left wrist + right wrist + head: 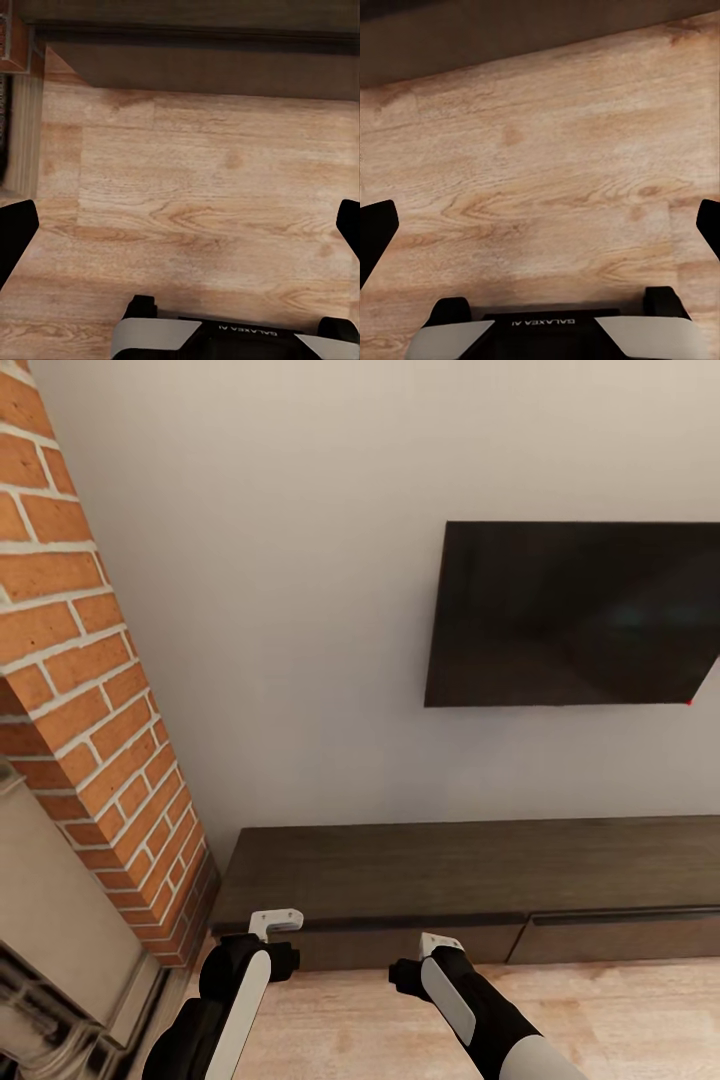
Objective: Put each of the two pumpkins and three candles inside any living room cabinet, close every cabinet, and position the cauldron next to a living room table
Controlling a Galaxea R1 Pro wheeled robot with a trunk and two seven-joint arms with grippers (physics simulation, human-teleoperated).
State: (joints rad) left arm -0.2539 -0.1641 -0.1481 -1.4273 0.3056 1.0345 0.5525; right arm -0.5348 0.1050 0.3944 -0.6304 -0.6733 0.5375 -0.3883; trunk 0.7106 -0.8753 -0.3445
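A big flat black TV screen [575, 615] hangs on the plain pale grey wall [290, 610]. A tall red brick chimney wall [85, 690] stands on the left. The floor [195, 202] is light wood planks.

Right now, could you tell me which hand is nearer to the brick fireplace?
Left. The left hand hangs just beside the brick fireplace, above the floor. The right hand is farther along the cabinet.
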